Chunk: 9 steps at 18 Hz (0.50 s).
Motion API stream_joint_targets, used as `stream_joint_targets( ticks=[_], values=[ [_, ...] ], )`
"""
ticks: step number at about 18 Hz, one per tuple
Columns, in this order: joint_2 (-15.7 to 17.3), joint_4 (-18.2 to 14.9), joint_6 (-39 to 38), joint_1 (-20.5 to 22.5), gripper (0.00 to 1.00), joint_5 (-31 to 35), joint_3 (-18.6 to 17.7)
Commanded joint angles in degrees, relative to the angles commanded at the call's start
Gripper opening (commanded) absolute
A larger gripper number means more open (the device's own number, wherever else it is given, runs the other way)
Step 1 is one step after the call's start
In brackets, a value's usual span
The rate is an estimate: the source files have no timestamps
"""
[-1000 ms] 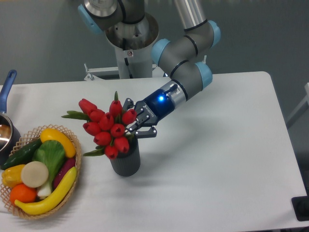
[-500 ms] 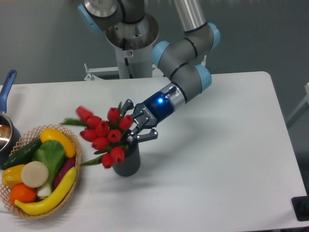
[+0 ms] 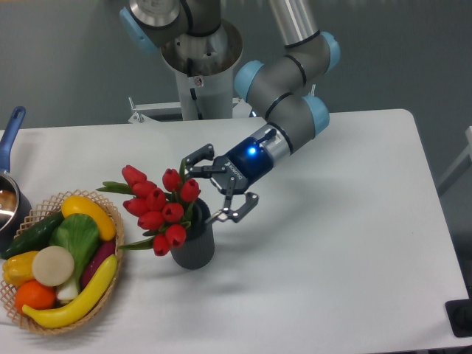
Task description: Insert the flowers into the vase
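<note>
The flowers (image 3: 158, 206), red tulip buds with green leaves, stand with their stems in the dark grey ribbed vase (image 3: 193, 247) and lean out to the left over its rim. My gripper (image 3: 209, 184) hangs just right of and above the vase mouth. It is open, its two black fingers spread wide, with nothing between them. It is apart from the tulips.
A wicker basket (image 3: 110, 284) with a banana, a leafy vegetable, an orange and other produce sits at the front left, close to the vase. A saucepan with a blue handle (image 3: 11, 133) is at the left edge. The robot base (image 3: 199, 66) stands behind.
My gripper has opened and let go of the flowers, but has hardly moved. The bunch has sunk into the vase and tipped left.
</note>
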Motion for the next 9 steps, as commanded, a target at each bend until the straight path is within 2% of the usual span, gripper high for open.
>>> stream_joint_targets(
  ticks=[4,7,9],
  values=[
    [3.4,0.0,0.1,5.2,1.00,6.1,2.4],
    [4.1,-0.1,0.0,9.1,1.00,8.4,8.3],
    [4.7,-0.1,-0.1,12.0,1.00,13.8,12.0]
  ],
)
